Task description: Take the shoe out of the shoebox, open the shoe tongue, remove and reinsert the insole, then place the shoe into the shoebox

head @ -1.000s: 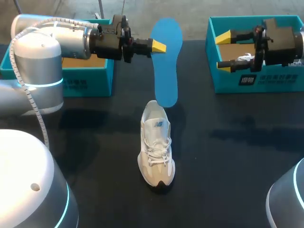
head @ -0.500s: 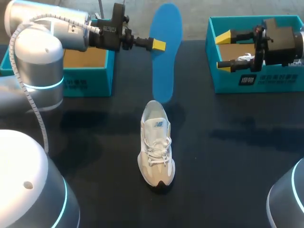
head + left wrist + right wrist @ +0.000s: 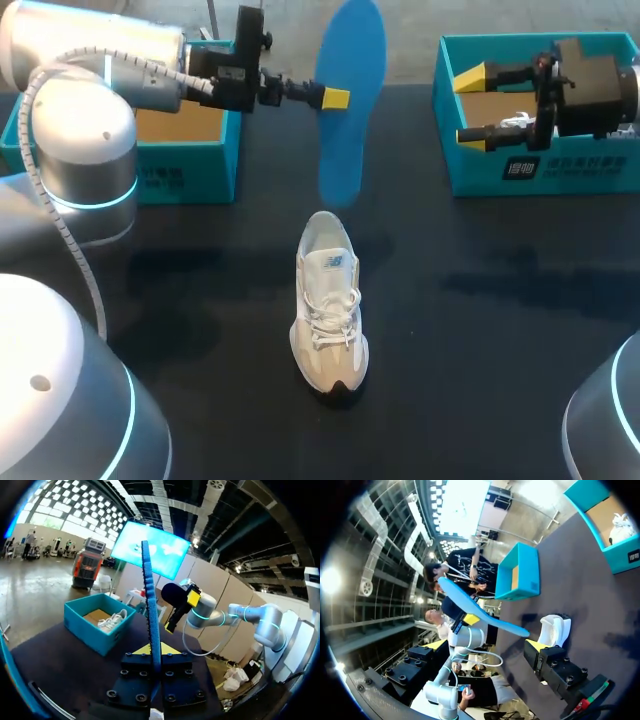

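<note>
- The dark table point(image 3: 480, 330) carries two open teal cardboard shoeboxes, the left shoebox point(image 3: 185, 170) and the right shoebox point(image 3: 540, 170), at its far corners.
- A white lace-up sneaker point(image 3: 328, 300) stands upright and unheld mid-table, heel towards the far edge.
- The left hand point(image 3: 338, 98) is clamped on one long edge of the flat blue foam insole point(image 3: 346, 150), which hangs in the air. Its lower tip is above and just behind the sneaker's heel, apart from it.
- The right hand point(image 3: 470, 108) hangs over the right shoebox, fingers apart and holding nothing.
- Risks, as I judge them:
  - The edge pinch is narrow, so the floppy insole may swing, buckle or slip when its tip meets the shoe mouth.
  - With nothing bracing the sneaker, a push could tip it or shove it along the table.
  - The tongue could fold across the opening and block the insole.
</note>
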